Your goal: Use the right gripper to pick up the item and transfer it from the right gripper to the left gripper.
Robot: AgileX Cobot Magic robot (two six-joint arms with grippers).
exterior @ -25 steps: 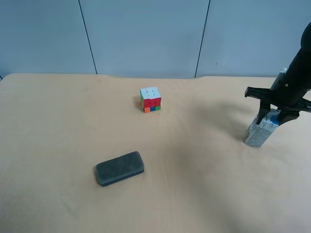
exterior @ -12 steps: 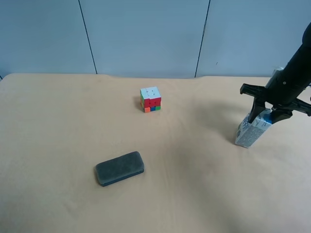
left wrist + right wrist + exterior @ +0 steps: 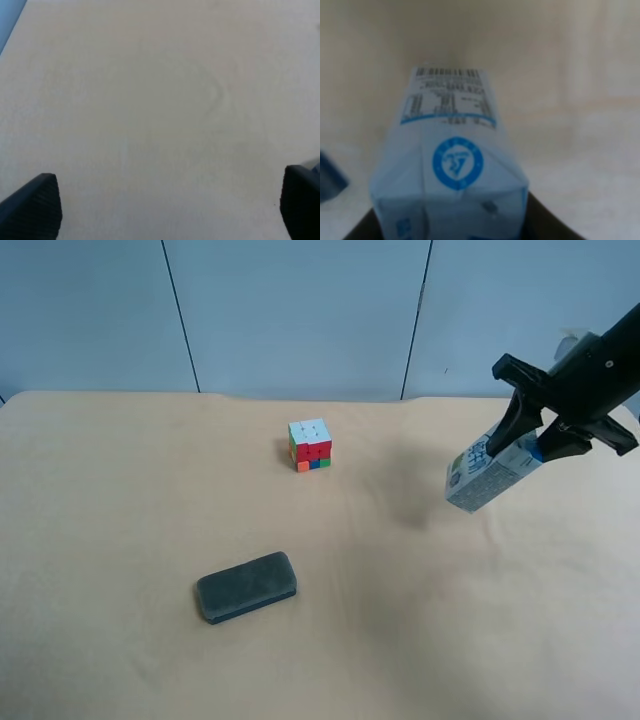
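- Two wide-spread fingers are all that shows of the left gripper (image 3: 167,207). Nothing sits between its jaws, and only bare table (image 3: 150,100) lies beneath.
- Well away from the right jaws, out past the carton's free end, lie the dark eraser (image 3: 246,587) and, nearer, the puzzle cube (image 3: 310,445). Neither is touched.
- Clamped between the jaws of the right gripper (image 3: 530,443), the item (image 3: 478,476) hangs clear of the table. It is tilted, with its gabled top in the grip and its base pointing away from the jaws and downward.
- It is probably light, with thin card walls that would dent under a hard squeeze and a smooth printed skin that may slide. Held at one end, it could pivot.
- For the handover, the free lower body beyond the right jaws looks the best hold, taken gently on flat opposite faces.
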